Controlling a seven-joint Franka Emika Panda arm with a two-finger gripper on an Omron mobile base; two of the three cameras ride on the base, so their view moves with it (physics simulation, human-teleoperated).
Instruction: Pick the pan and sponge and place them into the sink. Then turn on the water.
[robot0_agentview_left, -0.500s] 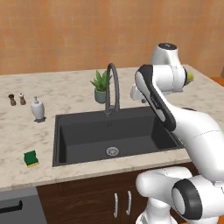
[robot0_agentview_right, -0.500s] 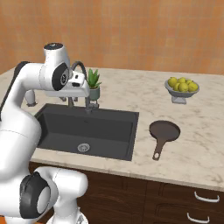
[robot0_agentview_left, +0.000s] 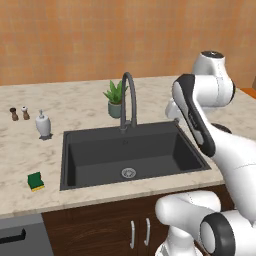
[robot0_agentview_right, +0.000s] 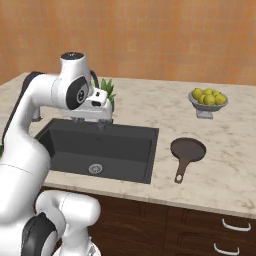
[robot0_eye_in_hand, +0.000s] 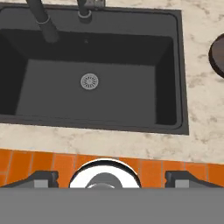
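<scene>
The dark pan (robot0_agentview_right: 188, 149) lies on the counter right of the sink (robot0_agentview_right: 125, 145), handle toward the front edge; its rim shows at the right edge of the hand view as the pan (robot0_eye_in_hand: 218, 54). Left of the sink (robot0_agentview_left: 100, 160), near the counter's front, sits the green and yellow sponge (robot0_agentview_left: 35, 181). My gripper (robot0_agentview_right: 89, 121) hangs over the back of the basin, well left of the pan. In the hand view my gripper (robot0_eye_in_hand: 113, 178) is open, fingertips wide apart with nothing between, looking down into the sink (robot0_eye_in_hand: 122, 92). No water runs from the faucet (robot0_agentview_left: 127, 100).
A potted plant (robot0_agentview_left: 116, 100) stands behind the faucet. A white soap dispenser (robot0_agentview_left: 43, 124) and two small shakers (robot0_agentview_left: 19, 113) stand at the back left. A bowl of lemons (robot0_agentview_right: 208, 101) sits behind the pan.
The arm has swung a little to the right, carrying the hand along the back of the sink toward the pan side. The pan and sponge have not moved.
</scene>
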